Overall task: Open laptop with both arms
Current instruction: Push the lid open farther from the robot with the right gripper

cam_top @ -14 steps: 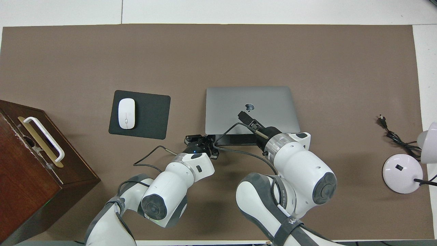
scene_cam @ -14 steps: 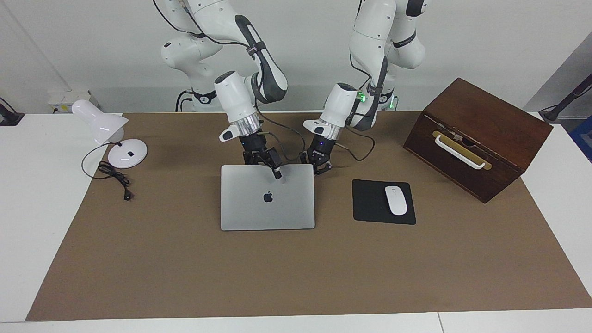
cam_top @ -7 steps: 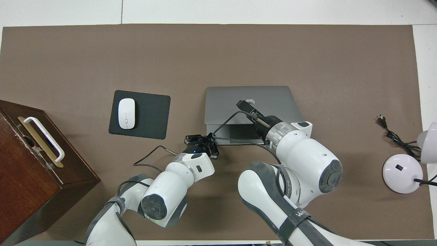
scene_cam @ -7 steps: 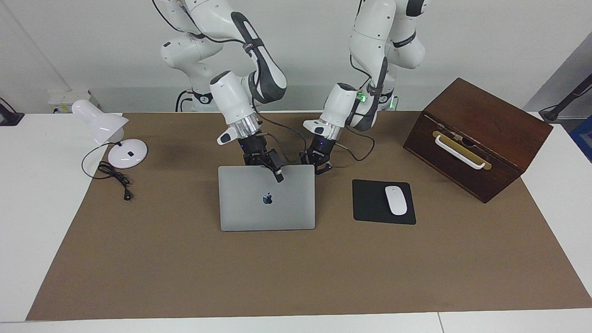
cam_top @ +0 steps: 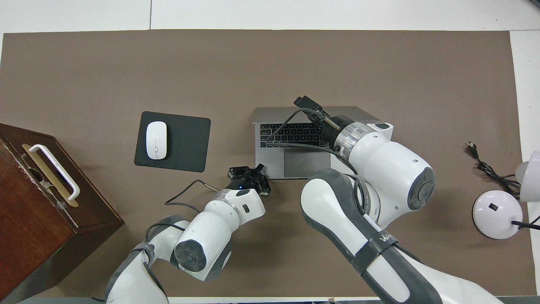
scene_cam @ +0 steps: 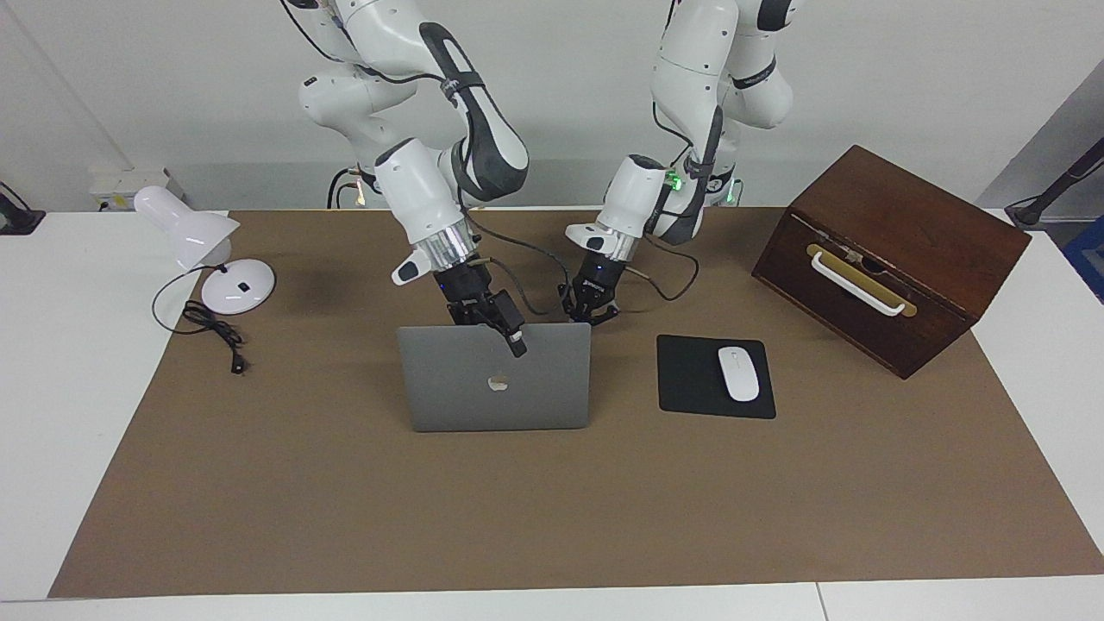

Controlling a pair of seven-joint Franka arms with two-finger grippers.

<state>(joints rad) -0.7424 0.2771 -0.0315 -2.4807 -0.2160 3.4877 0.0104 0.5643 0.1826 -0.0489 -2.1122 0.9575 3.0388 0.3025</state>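
1. Brown matte mat (scene_cam: 259, 483) across a white table (scene_cam: 69, 388), plain pale wall at the robots' end.
2. Located at mid-mat: laptop (scene_cam: 492, 392), partly open, lid raised steeply with its logo face turned away from the robots, keyboard and trackpad exposed in the overhead view.
3. Found at the lid's top edge: right gripper (scene_cam: 504, 332), hooked over it. Cannot tell whether clamped or merely resting.
4. Found low at the base corner nearest the robots, toward the left arm's end: left gripper (scene_cam: 591, 310), fingers clenched on nothing. Contact with the base not confirmed, touching or just beside.
5. Judged step: swinging the lid back while pinning the base.
6. Recommended: follow the hinge's arc, not a straight push; move slowly; press down on the base corner only, clear of the keys; stop once the screen leans slightly past upright.
7. Risk, as judged: whole machine sliding or tipping away from the robots if the base lifts; slip along the thin lid edge.
8. Materials: thin, rigid, smooth silver-grey metal shell, likely slippery; black keys; flat grey trackpad.
9. Also present, uninvolved: black mouse pad (scene_cam: 690, 379) with glossy white mouse (scene_cam: 738, 373); dark wooden box (scene_cam: 897, 233) with pale handle; white desk lamp (scene_cam: 194, 228) with loose black cord.
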